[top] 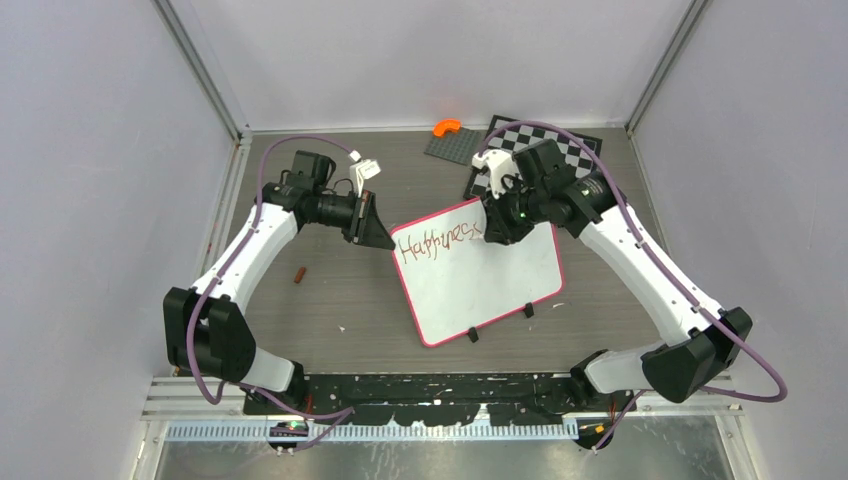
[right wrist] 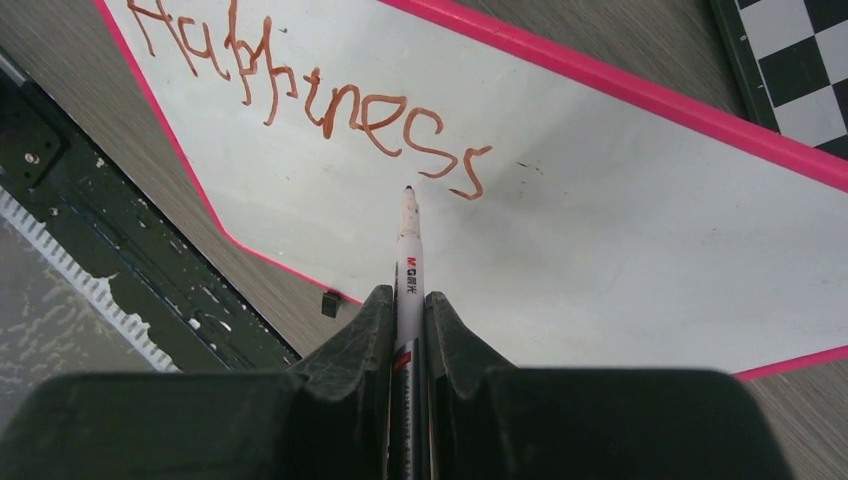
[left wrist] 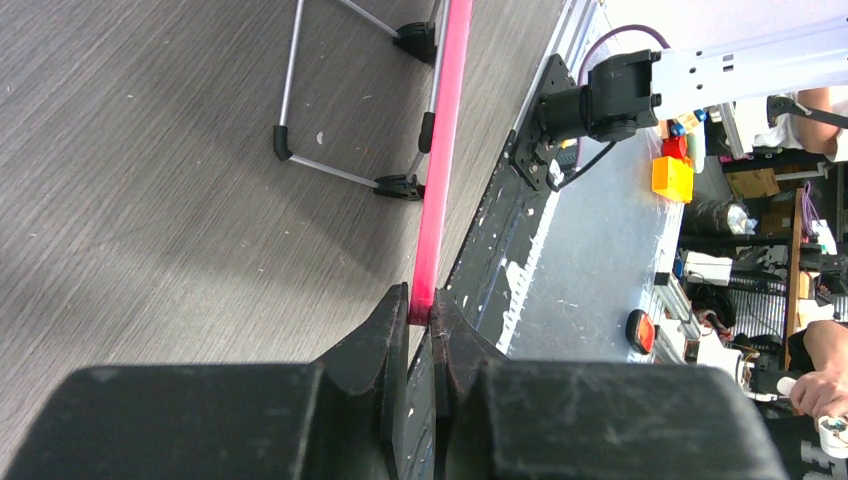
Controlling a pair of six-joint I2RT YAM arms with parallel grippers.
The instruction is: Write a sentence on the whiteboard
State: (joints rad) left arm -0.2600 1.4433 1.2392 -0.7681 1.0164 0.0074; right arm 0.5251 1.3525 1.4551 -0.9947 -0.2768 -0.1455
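My left tool (left wrist: 420,312) is closed almost fully on the pink frame (left wrist: 440,150) of the whiteboard (top: 500,285), at its far left corner. From this wrist I see the board only edge-on: the white face is hidden, and two wire legs (left wrist: 330,170) with black feet show beside it.

My right tool (right wrist: 408,305) is pinched tight on a marker (right wrist: 408,250), whose lower body disappears between the fingers. Its tip stands just below the last "s". Whether it touches the surface I cannot tell.

Of the sentence (right wrist: 310,100) one word is there, "Happiness", in red-brown, near the far edge. The whiteboard lies at an angle in the middle of the tabletop (top: 330,310).

From above, the fingers of my right tool and the marker are covered by the wrist. The chessboard (top: 575,148) behind is partly covered by my right arm. A small red-brown piece (top: 299,273) lies at the left — too small to name.
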